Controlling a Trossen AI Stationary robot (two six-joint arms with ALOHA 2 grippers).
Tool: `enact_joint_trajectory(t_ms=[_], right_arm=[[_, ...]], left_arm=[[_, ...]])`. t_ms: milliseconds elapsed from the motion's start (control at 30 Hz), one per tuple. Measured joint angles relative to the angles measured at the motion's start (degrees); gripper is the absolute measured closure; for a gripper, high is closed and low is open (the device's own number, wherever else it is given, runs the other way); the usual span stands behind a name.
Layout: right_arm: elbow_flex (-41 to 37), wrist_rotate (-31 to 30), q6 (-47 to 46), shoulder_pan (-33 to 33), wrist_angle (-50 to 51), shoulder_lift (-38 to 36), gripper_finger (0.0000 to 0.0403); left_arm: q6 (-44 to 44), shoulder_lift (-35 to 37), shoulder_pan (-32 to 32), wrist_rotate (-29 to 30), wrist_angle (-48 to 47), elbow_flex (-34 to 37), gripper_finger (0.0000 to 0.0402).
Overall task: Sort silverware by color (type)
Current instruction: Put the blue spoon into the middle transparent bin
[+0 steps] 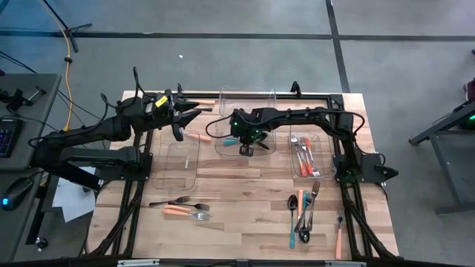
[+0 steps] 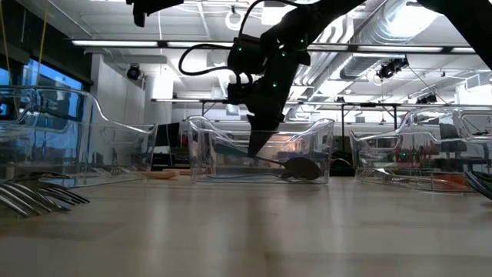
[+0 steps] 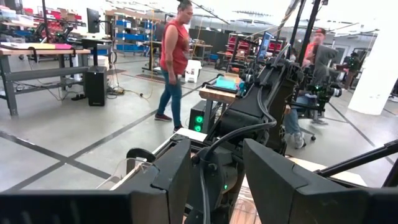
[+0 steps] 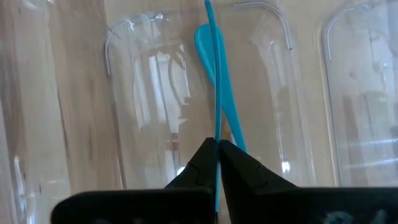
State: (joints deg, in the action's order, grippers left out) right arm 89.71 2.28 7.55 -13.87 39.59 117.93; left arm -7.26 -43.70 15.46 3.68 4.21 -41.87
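My right gripper (image 1: 247, 147) reaches down into the middle clear bin (image 1: 223, 148) and is shut on a teal-handled piece (image 4: 217, 93). A second teal handle (image 4: 210, 50) lies on that bin's floor. In the low view a dark spoon bowl (image 2: 301, 168) rests on the bin floor beside the right gripper (image 2: 260, 150). Orange-handled pieces (image 1: 304, 156) lie in the right bin. Loose silverware lies near the table's near edge in two groups (image 1: 182, 208) (image 1: 303, 211). My left gripper (image 1: 185, 113) is open, raised over the far left of the table. My right gripper pinches the thin teal handle (image 4: 217, 134) between its two fingertips, coming from above and pointing down. The handle shows edge-on and runs on past the fingertips. In the low view a thin shaft (image 2: 273, 163) slants from the fingers down toward the spoon bowl on the bin floor.
An apparently bare clear bin (image 1: 177, 162) stands on the left. Orange-handled pieces lie beside it (image 1: 197, 136) and near the far edge (image 1: 202, 101). A lone orange fork (image 1: 338, 236) lies near the right front corner. People move about in the room beyond the table (image 3: 174, 56).
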Motion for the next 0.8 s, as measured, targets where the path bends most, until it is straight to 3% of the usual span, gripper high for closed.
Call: enact_joint_trajectory(t_ms=[433, 800], right_arm=[[-0.02, 0.15, 0.86, 0.00, 0.00, -0.02, 0.0253], [3.98, 1.09, 5.44, -0.71, 9.34, -3.60, 0.0237]], left_arm=[[0.01, 0.00, -0.01, 0.00, 0.00, 0.00, 0.0265], [0.91, 0.00, -0.02, 0.00, 0.07, 0.00, 0.0265]])
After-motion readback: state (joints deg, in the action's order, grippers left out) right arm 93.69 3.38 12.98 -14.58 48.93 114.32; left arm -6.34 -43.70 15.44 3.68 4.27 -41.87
